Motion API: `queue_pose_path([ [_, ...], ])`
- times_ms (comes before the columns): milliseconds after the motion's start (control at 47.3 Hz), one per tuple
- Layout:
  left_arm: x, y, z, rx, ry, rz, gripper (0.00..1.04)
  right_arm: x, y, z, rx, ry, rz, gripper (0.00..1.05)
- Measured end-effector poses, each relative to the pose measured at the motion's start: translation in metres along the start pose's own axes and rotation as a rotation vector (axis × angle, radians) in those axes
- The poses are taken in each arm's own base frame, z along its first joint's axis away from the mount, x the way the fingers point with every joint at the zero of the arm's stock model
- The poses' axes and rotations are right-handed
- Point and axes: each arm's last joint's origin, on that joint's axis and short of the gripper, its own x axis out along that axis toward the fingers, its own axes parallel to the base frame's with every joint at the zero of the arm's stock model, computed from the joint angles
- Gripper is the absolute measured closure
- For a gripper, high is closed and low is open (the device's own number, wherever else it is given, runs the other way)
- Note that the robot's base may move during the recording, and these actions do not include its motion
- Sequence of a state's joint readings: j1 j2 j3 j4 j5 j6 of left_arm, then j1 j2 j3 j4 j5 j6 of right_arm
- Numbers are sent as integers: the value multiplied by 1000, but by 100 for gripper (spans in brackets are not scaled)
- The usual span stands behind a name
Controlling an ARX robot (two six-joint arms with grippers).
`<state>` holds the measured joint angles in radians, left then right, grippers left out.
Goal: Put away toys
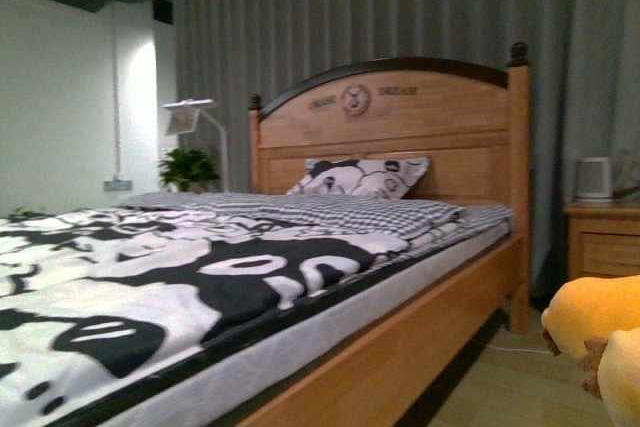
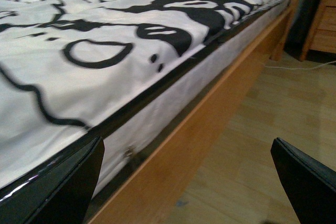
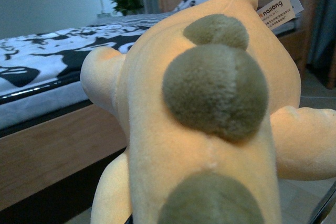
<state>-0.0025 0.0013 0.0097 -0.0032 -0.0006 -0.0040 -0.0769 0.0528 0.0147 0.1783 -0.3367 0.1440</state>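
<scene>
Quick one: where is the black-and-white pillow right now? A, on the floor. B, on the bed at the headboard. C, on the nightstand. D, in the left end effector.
B: the front view shows the pillow lying on the bed, propped up at the wooden headboard.

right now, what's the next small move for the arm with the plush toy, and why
Probably raise the orange-yellow plush toy and swing it left toward the mattress. It fills the right wrist view, seemingly held by the right end effector, and hangs over the floor to the right of the wooden bed rail.
</scene>
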Motion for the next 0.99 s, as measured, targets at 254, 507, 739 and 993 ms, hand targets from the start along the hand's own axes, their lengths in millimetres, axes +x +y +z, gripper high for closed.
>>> queue_pose_path([
  [254, 0, 0, 0, 0, 0, 0, 6, 0, 0, 0, 0, 0, 0, 97],
  [507, 0, 0, 0, 0, 0, 0, 6, 0, 0, 0, 0, 0, 0, 97],
  [739, 0, 0, 0, 0, 0, -4, 6, 0, 0, 0, 0, -2, -6, 97],
  [993, 0, 0, 0, 0, -1, -1, 6, 0, 0, 0, -2, -1, 4, 97],
])
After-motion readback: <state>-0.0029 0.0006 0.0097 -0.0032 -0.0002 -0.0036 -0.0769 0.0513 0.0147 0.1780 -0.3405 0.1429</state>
